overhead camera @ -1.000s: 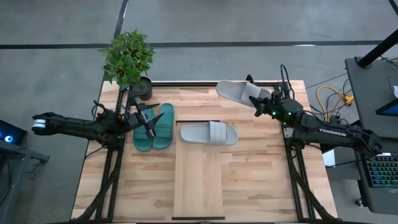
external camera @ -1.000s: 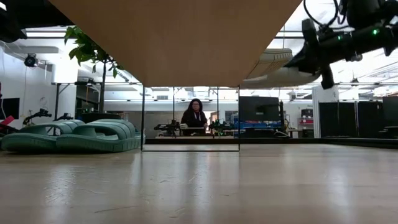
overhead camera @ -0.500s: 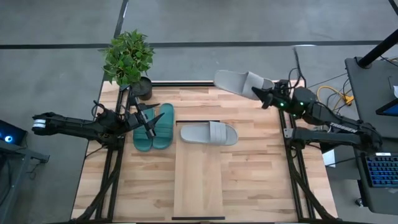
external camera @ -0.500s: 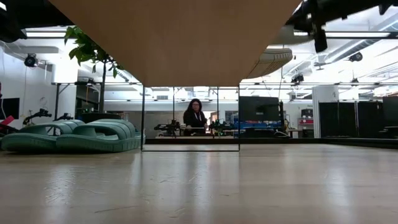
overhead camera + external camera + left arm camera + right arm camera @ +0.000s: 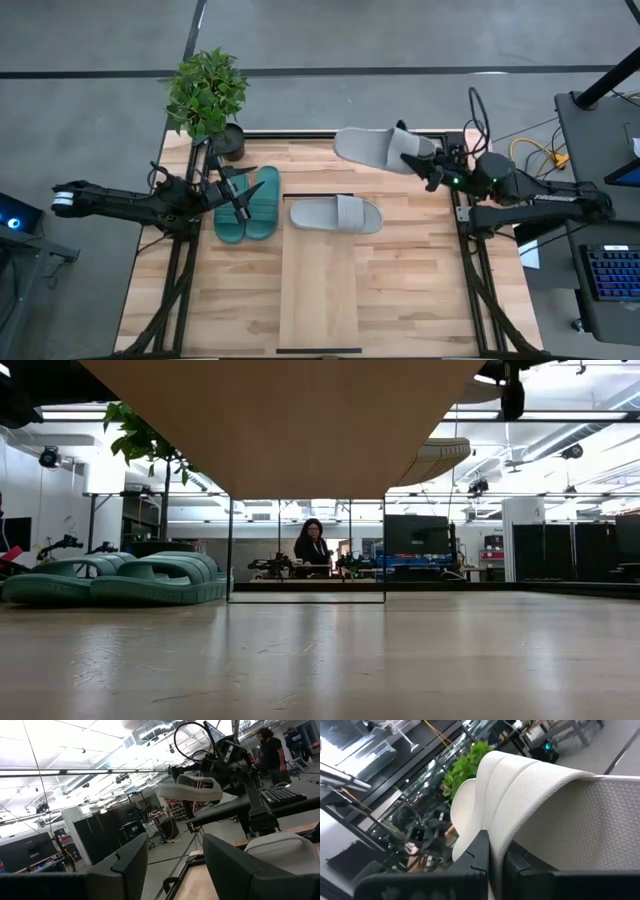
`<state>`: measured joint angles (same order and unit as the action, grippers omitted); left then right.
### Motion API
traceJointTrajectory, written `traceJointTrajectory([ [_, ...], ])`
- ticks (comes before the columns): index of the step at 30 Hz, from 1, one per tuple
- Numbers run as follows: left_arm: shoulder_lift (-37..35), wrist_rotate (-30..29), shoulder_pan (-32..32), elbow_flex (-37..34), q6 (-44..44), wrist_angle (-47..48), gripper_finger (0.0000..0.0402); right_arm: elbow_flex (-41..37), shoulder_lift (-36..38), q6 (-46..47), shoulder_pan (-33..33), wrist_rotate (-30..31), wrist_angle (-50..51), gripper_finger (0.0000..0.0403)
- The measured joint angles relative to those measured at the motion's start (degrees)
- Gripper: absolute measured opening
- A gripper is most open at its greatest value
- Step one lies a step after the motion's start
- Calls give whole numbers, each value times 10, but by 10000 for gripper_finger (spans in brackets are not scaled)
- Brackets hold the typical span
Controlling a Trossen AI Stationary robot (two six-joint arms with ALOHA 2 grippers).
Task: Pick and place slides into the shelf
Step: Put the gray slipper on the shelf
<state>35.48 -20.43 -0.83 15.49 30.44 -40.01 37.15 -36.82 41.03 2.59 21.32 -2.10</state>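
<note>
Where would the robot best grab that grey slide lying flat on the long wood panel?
Probably by the strap: on the grey slide it arches over the sole, giving the fingers an edge to pinch. Coming from above suits it, since it lies flat, strap up, on the shelf.

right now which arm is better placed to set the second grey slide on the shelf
Right. The right gripper already holds a grey slide aloft near the shelf; the left gripper waits open by the teal slides.

Two grey slides [image 5: 337, 214] [image 5: 372, 148], two teal slides [image 5: 247, 204], one shelf [image 5: 318, 290], one plant [image 5: 206, 92].
</note>
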Motion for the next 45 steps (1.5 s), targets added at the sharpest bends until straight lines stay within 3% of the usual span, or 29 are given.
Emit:
traceJointTrajectory([
  [8,0,0,0,0,0,0,173,20,-37,-24,-161,120,-90,9],
  [20,-2,-9,0,-1,0,-1,173,159,-200,-85,-431,447,-26,9],
  [26,2,-24,0,-1,0,-1,173,190,-284,0,-501,554,-29,9],
  [32,3,-24,0,-1,0,-1,173,192,-376,171,-527,574,-27,9],
  [45,3,-24,0,-1,0,-1,173,216,-488,371,-532,539,-28,9],
])
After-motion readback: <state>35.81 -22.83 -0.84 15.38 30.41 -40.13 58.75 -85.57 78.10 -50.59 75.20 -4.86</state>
